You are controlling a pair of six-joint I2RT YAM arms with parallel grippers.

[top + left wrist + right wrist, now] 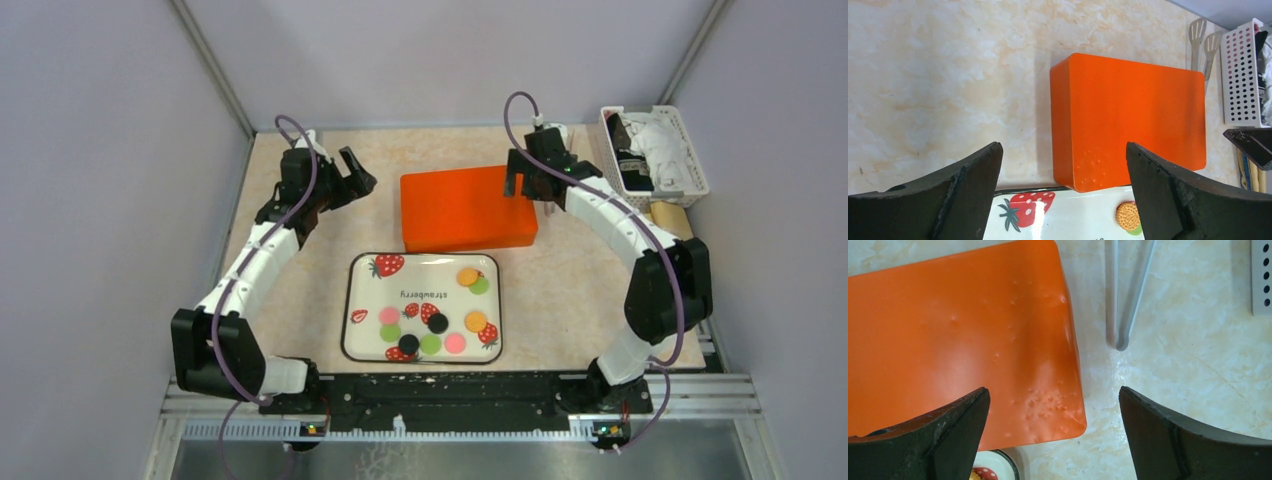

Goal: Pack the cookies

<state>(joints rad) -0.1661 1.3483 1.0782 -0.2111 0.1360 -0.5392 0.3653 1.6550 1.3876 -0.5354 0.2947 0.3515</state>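
left jaws and right jaws stand released, empty, near the orange box (466, 208). the cookies (437, 323) lie flat on the tray (365, 290); thin edges may slip from a pinch.

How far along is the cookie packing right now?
Done: nothing visible; the cookies lie on the strawberry tray. In hand: nothing; the left gripper and right gripper hang open and empty by the closed orange box. Left: open the box, move every cookie in.
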